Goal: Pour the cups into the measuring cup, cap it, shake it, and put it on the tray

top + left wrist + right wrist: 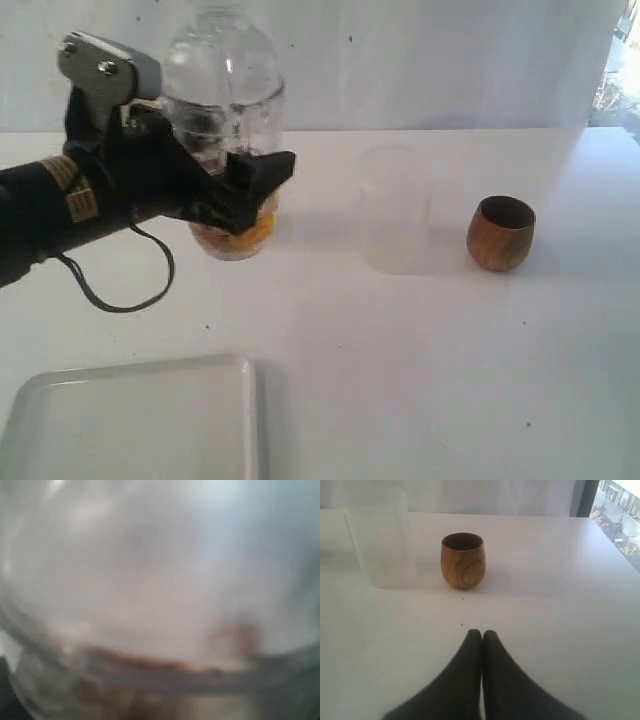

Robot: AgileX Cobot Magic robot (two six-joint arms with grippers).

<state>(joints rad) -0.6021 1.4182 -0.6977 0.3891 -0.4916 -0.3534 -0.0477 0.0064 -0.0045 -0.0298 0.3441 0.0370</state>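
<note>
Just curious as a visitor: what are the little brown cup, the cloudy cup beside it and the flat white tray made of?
Brown cup: looks like wood, smooth satin finish, grain rings visible. Cloudy cup: likely frosted translucent plastic; the background shows faintly through. Tray: smooth white, perhaps plastic or enamelled metal; cannot tell.

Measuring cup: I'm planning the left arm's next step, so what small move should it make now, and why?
Probably keep the grip and carry the measuring cup toward the tray, assuming shaking is done, which I cannot tell. The cap is on, the left gripper is clamped round the cup, and the tray lies nearer the camera.
</note>
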